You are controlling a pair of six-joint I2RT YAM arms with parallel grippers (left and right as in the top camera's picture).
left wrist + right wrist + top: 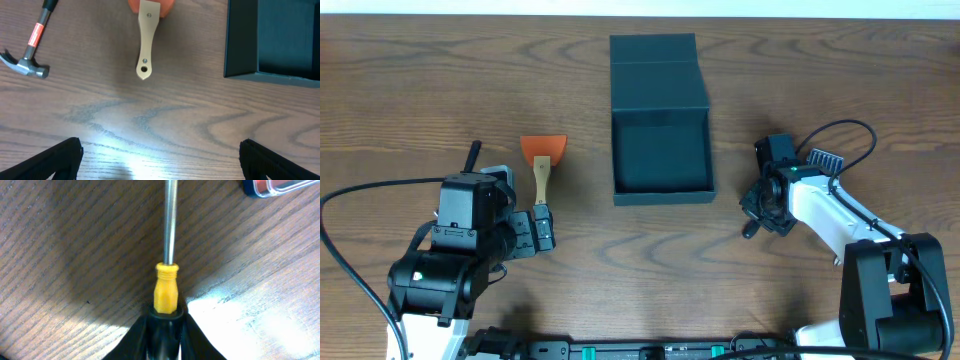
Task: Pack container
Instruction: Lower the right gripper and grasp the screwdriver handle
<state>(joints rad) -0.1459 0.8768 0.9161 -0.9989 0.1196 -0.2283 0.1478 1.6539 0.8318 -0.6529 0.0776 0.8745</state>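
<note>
A wood-grain table (420,80) carried the container (660,150) at its centre. Its lid (655,65) was thrown back on the far side and nothing showed in its well. The box lay lengthwise, running away from the robot.

To its right, the right gripper (165,320) had its fingers clamped on the dark handle of a screwdriver (166,287). The steel shaft pointed straight out ahead of the fingers, low over the tabletop. From that hand the container lay just to the left and slightly farther out, and this looked the nearer of the two arms to it. A short carry leftward would likely bring the tool over the well, though the shaft may want lining up with the box's long side.

On the other side, the left gripper (160,155) hung spread wide and held nothing. Beyond it a hammer (35,37) lay on the wood. Nearer the box lay an orange-bladed scraper (145,40), its handle pointing back at those fingers.
</note>
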